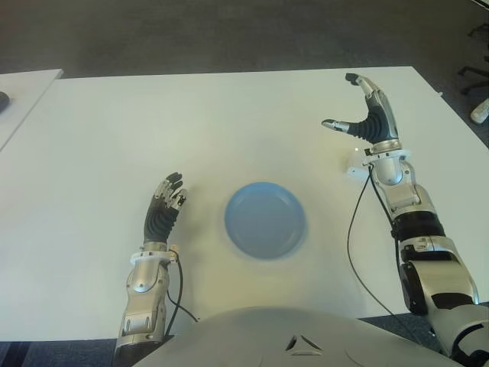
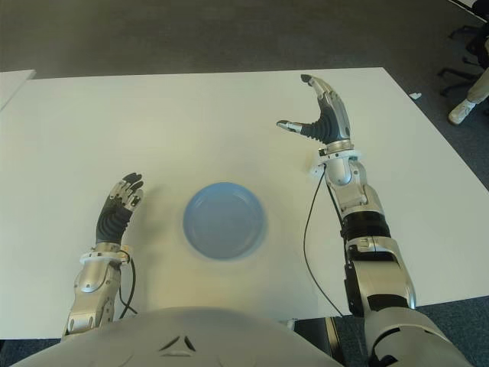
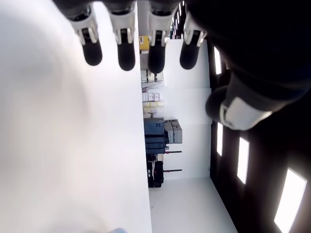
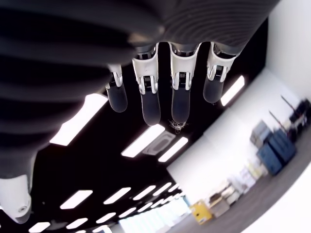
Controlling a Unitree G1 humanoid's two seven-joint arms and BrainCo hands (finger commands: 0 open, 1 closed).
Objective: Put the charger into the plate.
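A round blue plate [image 1: 265, 219] with nothing in it sits on the white table [image 1: 214, 122], near the front middle. My right hand [image 1: 365, 115] is raised to the plate's far right, fingers spread and holding nothing; the right wrist view shows only straight fingers against the ceiling. A small white piece [image 1: 354, 165] shows just beside that wrist; I cannot tell whether it is the charger or part of the wrist. No charger is plainly visible elsewhere. My left hand [image 1: 166, 200] shows to the left of the plate, fingers relaxed and holding nothing.
A black cable [image 1: 351, 245] hangs from the right forearm across the table to its front edge. A second white table [image 1: 23, 88] stands at the left. Off the table's far right corner are an office chair base [image 1: 477, 73] and a person's shoe [image 2: 462, 112].
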